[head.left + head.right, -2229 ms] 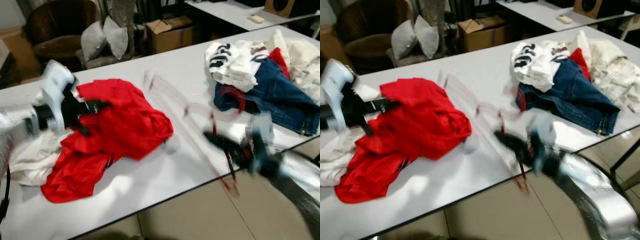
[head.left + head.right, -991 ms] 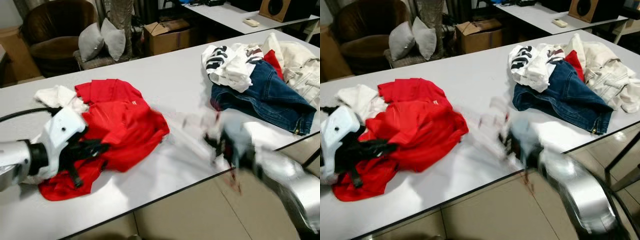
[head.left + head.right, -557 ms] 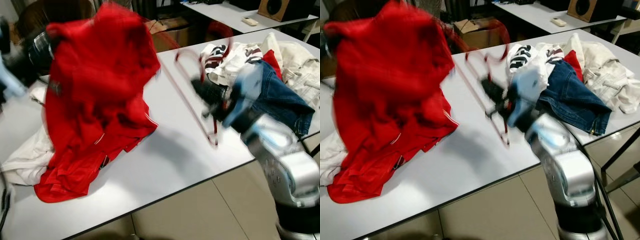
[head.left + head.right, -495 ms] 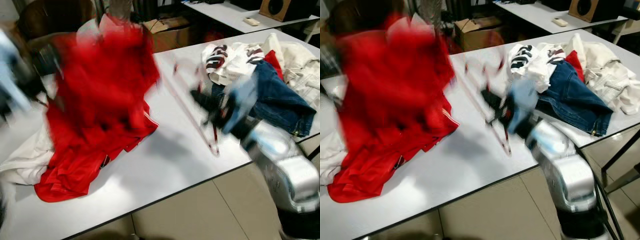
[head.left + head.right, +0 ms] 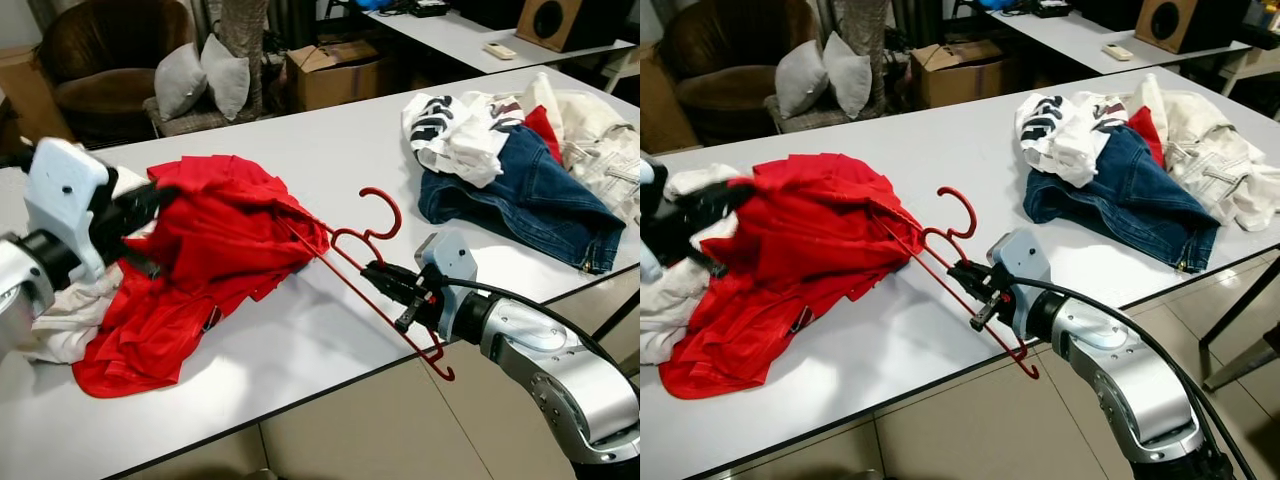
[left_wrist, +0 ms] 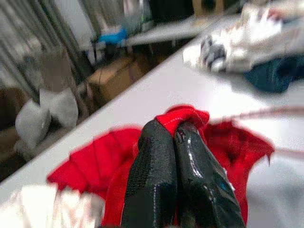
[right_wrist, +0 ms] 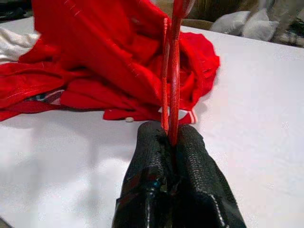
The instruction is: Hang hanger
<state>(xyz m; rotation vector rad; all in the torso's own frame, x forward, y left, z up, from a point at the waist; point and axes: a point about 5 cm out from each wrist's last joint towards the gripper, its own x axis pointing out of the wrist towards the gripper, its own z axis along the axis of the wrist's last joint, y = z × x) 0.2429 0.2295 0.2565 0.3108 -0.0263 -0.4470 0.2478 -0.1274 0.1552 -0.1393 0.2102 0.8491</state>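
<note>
My right gripper (image 5: 385, 283) clamped on red hanger (image 5: 372, 262) at frame center, its far end inside red shirt (image 5: 215, 245), my left gripper (image 6: 173, 137) pinching shirt fabric at left, on white table (image 5: 330, 170).

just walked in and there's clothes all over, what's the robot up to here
The robot is getting a red garment onto a red hanger. Its right gripper is shut on the hanger, one end of which reaches into the garment. The left gripper pinches a fold of the garment, held up off the white table. A pile of other clothes, jeans among them, lies at the table's right end.
</note>
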